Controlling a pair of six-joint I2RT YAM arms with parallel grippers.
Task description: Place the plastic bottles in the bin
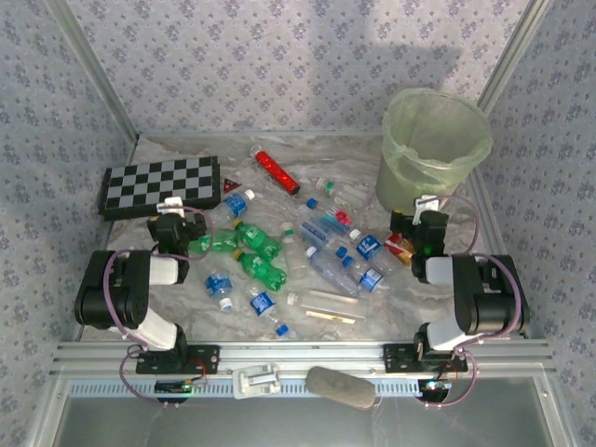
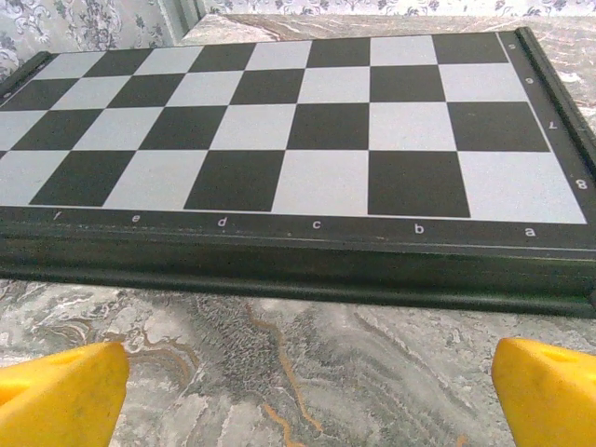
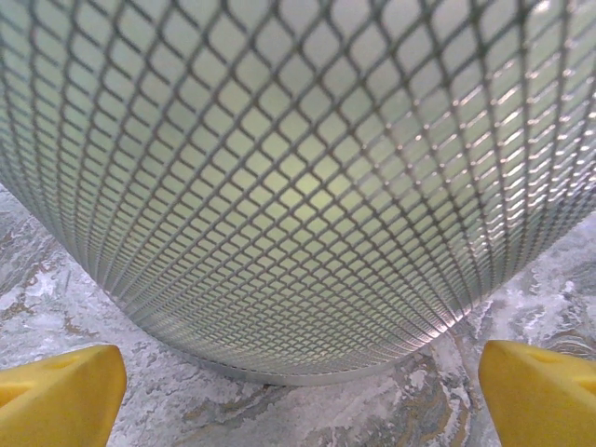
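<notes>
Several plastic bottles lie scattered over the middle of the table: green-tinted ones (image 1: 264,270) and clear ones with blue labels (image 1: 370,247). The bin (image 1: 435,149), round and pale green with a thin liner, stands at the back right. My right gripper (image 1: 419,216) hovers just in front of its base. In the right wrist view the bin's mesh wall (image 3: 298,186) rises close ahead, and the gripper (image 3: 298,400) is open and holds nothing. My left gripper (image 1: 172,216) sits by the near edge of the chequered board, open, with bare table between its fingers (image 2: 60,391).
A black-and-white chequered board (image 1: 160,184) lies at the back left, its dark rim (image 2: 298,270) close ahead of the left gripper. A red tube (image 1: 277,170) lies behind the bottles. Patterned walls close in three sides. A metal rail (image 1: 307,354) runs along the near edge.
</notes>
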